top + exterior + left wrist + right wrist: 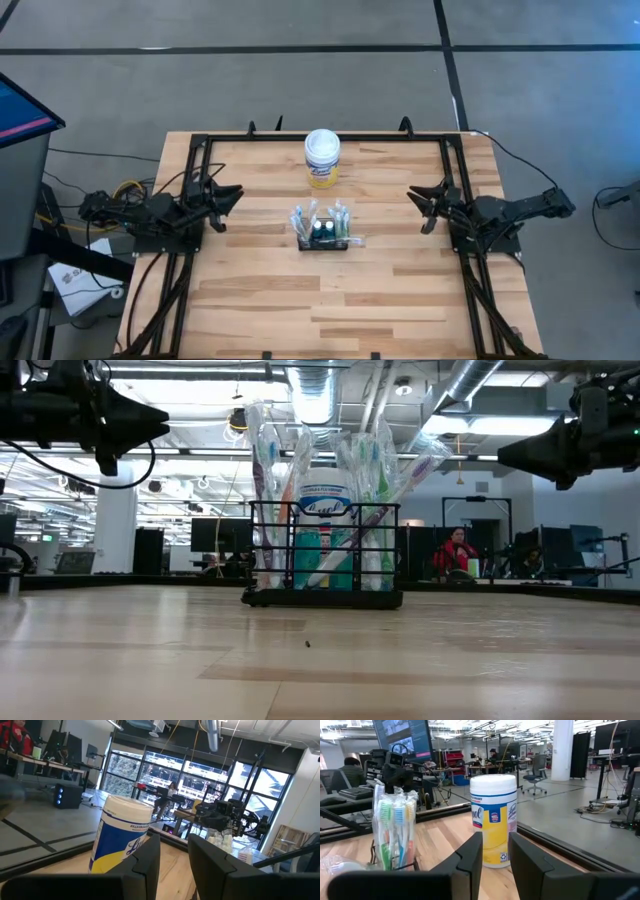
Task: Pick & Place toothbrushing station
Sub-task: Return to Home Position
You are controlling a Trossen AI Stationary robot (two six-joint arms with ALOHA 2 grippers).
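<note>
High view: the toothbrushing station [322, 236] stands near the centre of the table [300, 310], loaded with upright toothbrushes [306, 216]. A white-lidded canister [322, 158] stands at its 12 o'clock, apart from it. The left claw [228, 199] hangs at the station's 9 o'clock and the right claw [421, 207] at its 3 o'clock, both well apart from it.

Low view: the station [325, 555] rests flat on the table, with the canister [325, 500] directly behind it. Both claws hang above table level, left [165, 425] and right [500, 455].

Left wrist view: the left claw [175, 842] is released, with a narrow gap and nothing between its fingers; the canister [120, 840] lies ahead.

Right wrist view: the right claw [495, 842] is likewise released and empty; the canister [494, 820] and the station [375, 855] lie ahead.
</note>
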